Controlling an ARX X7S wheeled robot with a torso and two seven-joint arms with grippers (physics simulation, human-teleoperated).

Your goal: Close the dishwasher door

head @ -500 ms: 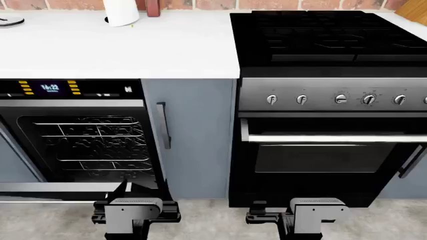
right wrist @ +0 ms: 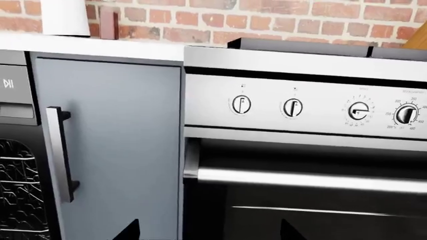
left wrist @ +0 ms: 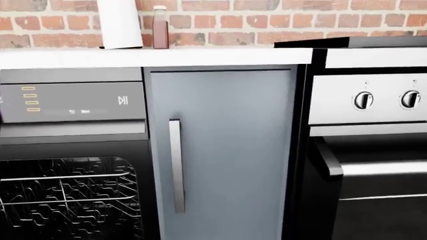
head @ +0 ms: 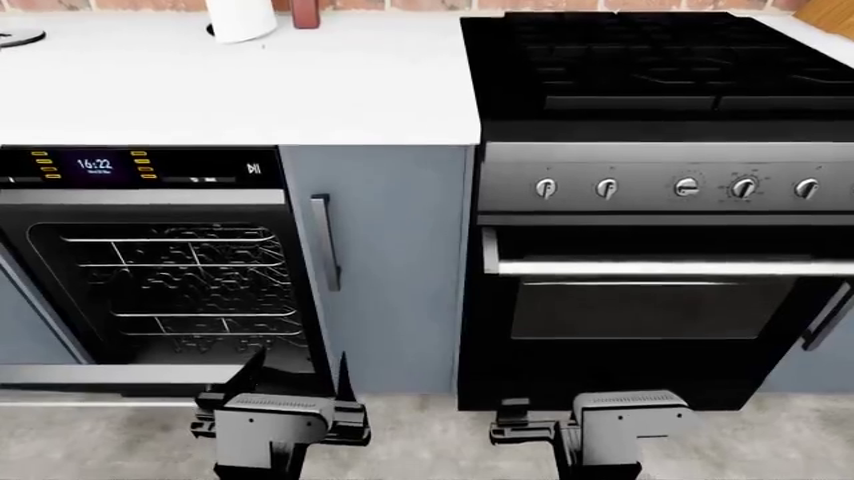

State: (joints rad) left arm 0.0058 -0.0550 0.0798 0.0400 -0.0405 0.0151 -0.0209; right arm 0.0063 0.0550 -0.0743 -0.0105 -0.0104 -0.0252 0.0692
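Observation:
The dishwasher (head: 174, 280) stands open at the left, with its wire racks (left wrist: 67, 200) exposed under a lit control strip (head: 134, 167). The dishwasher door (head: 94, 380) hangs down flat, and only its grey edge shows at the lower left of the head view. My left gripper (head: 294, 378) is low, just right of that door edge. Its two dark fingers are spread apart and empty. They do not show in the left wrist view. My right gripper (right wrist: 210, 232) is open and empty, facing the seam between cabinet and oven.
A narrow grey-blue cabinet door (head: 387, 270) with a vertical handle stands between the dishwasher and the black oven (head: 654, 300), which has silver knobs. A white countertop (head: 267, 90) carries a paper roll (head: 240, 15) and a bottle (head: 306, 12). Grey floor lies below.
The kitchen front has shifted slightly upward in the head view. The left gripper has risen a little, and its second fingertip now shows.

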